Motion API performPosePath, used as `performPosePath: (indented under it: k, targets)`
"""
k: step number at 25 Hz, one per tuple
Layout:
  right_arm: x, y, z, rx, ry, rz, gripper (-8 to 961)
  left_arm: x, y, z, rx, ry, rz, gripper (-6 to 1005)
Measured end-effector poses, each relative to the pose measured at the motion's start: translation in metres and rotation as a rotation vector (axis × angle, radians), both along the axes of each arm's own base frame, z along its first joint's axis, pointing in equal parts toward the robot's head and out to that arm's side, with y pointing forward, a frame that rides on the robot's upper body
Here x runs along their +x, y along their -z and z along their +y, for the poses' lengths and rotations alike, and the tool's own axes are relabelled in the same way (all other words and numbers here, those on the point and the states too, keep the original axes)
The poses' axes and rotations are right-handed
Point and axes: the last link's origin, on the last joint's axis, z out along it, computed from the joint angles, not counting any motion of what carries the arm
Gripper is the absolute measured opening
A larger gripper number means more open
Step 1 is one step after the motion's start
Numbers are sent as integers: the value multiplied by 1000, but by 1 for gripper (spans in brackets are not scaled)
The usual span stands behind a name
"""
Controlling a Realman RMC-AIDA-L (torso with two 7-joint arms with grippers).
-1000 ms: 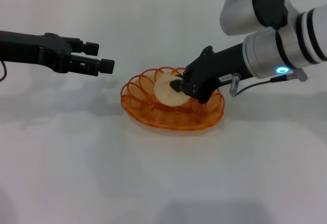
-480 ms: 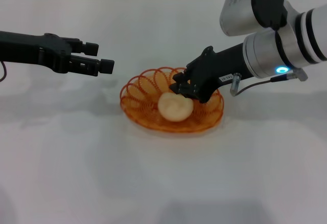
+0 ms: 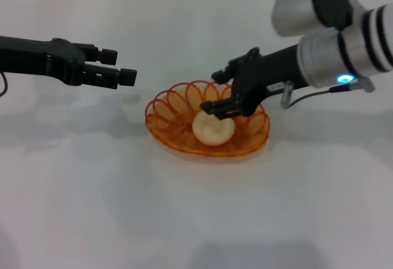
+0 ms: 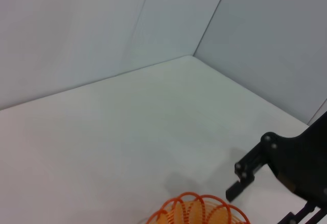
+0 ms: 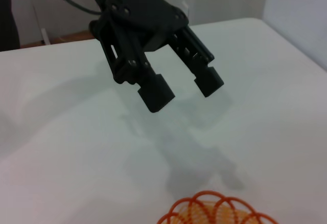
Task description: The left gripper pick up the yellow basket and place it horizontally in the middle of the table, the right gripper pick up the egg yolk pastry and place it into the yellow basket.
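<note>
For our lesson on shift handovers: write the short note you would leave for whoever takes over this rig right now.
Left gripper: open, empty, hovering above the table to the left of the yellow basket.
Right gripper: open, just over the egg yolk pastry, not gripping it.
Done: basket sits mid-table lying flat; pastry rests inside it.
Left: lift the right gripper clear and park both arms.

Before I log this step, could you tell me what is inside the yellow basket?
The egg yolk pastry lies inside the yellow basket, on its wire base. The open right end effector hangs over it and hides its far edge.
</note>
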Motion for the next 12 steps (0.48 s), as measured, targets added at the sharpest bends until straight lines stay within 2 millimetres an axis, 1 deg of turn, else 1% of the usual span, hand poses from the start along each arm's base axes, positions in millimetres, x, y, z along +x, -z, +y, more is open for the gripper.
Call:
performPosePath:
  k: [4, 6, 10, 12]
  targets:
    - [6, -17, 1, 52, 19, 27, 515, 0, 0, 0, 2, 2, 1, 893]
    - [15, -30, 0, 85, 41, 46, 545, -1, 0, 0, 2, 3, 3, 893]
    - [37, -49, -4, 137, 97, 66, 605, -5, -1, -2, 13, 2, 10, 894]
    - [47, -57, -6, 157, 129, 83, 664, -8, -3, -3, 23, 2, 14, 894]
